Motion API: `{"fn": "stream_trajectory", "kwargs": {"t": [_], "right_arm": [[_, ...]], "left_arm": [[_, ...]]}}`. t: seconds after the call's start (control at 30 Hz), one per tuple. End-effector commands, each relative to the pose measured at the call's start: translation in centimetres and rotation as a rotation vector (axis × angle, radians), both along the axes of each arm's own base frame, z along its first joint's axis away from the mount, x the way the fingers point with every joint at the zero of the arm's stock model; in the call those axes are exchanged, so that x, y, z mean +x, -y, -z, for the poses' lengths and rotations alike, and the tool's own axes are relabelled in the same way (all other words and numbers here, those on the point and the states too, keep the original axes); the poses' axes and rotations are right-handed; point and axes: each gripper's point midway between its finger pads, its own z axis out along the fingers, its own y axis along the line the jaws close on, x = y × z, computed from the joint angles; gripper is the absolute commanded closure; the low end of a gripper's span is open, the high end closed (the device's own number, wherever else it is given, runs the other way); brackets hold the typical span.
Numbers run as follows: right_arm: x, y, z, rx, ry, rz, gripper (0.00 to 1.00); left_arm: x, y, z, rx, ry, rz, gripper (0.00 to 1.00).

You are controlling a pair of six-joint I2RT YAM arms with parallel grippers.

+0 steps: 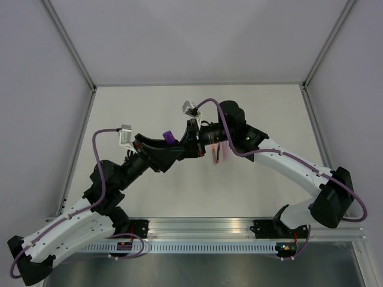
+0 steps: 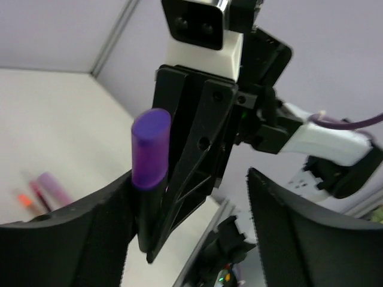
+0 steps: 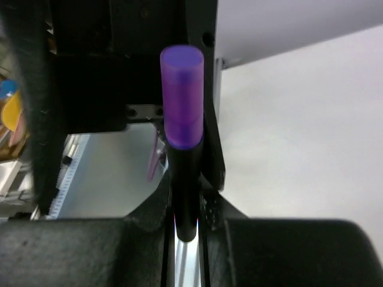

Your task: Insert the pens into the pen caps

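The dark navy pen point(image 3: 184, 185) stands upright with the purple cap point(image 3: 182, 95) seated on its tip. My right gripper point(image 3: 187, 233) is shut on the pen's lower barrel. In the left wrist view the capped pen point(image 2: 148, 206) leans by one finger point(image 2: 72, 239) of my left gripper point(image 2: 191, 239), which is open, its other finger point(image 2: 284, 233) well apart from the pen. From above, both grippers meet mid-table around the purple cap point(image 1: 170, 137). The pink-red pen point(image 1: 216, 154) and a pink cap point(image 1: 226, 153) lie on the table under the right arm.
The right gripper's black fingers point(image 2: 194, 149) and its wrist camera mount point(image 2: 200, 36) fill the space just behind the pen. Grey enclosure walls point(image 1: 197, 36) surround the white table point(image 1: 149, 107). A metal rail point(image 1: 203, 230) runs along the near edge.
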Motion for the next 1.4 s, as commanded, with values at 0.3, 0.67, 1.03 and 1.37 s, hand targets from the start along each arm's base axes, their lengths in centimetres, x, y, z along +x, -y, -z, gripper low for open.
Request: {"fn": "stream_trajectory", "kwargs": {"t": [0.3,0.67,1.03,1.37], "right_arm": [[12.2,3.1,9.6,-0.219,-0.050,0.583,1.00],[17.9,7.3,19.3,-0.539,-0.311,1.016,1.00],[16.7,10.0,27.9,-0.756,-0.464,1.149,0.94],[14.9,11.6,30.9,-0.832,-0.482,1.178,0.84]], "left_arm": [[3.2,-2.3,7.8,0.418,-0.262,-0.245,0.00],[7.5,-7.7,15.3,0.620,-0.308,-0.623,0.00],[7.4,-8.1,15.8,0.628,-0.297,-0.635,0.00],[7.6,-8.3,16.0,0.647,-0.298,-0.653,0.00]]}}
